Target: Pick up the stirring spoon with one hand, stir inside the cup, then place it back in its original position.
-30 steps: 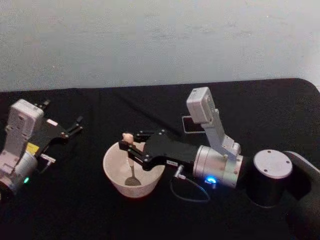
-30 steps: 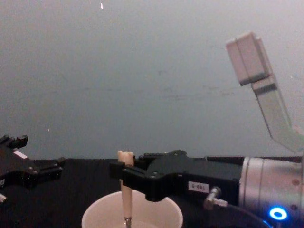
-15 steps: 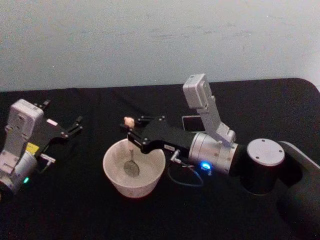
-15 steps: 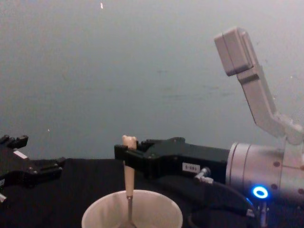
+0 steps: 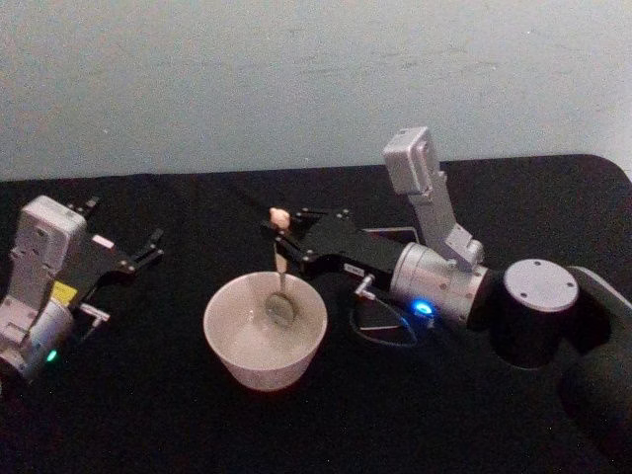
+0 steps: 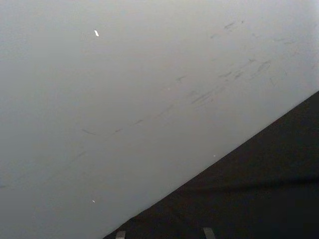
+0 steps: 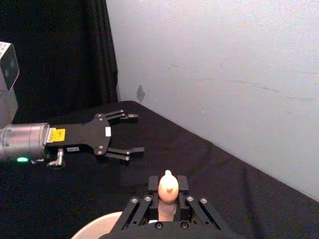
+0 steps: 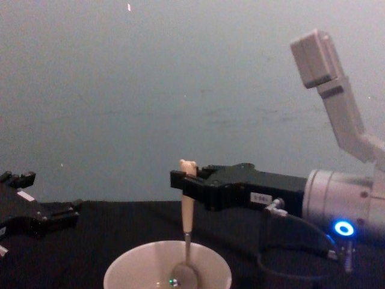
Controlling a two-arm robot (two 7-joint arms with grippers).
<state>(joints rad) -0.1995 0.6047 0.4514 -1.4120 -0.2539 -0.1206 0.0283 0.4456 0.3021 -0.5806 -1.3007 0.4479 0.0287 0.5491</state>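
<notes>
The cream-white cup (image 5: pixel 259 367) stands on the black table in front of me. My right gripper (image 5: pixel 284 237) is shut on the beige handle of the stirring spoon (image 5: pixel 280 281), just below its bear head. The spoon hangs upright, its metal bowl inside the cup near the far right rim. From the chest, the spoon (image 8: pixel 187 208) drops from the right gripper (image 8: pixel 185 180) into the cup (image 8: pixel 123 269). The right wrist view shows the bear head (image 7: pixel 168 186) between the fingers. A thin edge of the dark holder (image 5: pixel 387 234) peeks out behind the right arm. My left gripper (image 5: pixel 148 247) rests open at the left.
The black cloth table (image 5: pixel 148 425) ends at a pale wall behind. The right arm's base (image 5: pixel 538 316) takes up the near right. A loose cable (image 5: pixel 380 331) hangs under the right wrist, beside the cup. The left gripper (image 7: pixel 119 137) points toward the wall.
My right gripper has carried the spoon from the cup's near left side across to its far right side and raised it slightly. The left arm has stayed still.
</notes>
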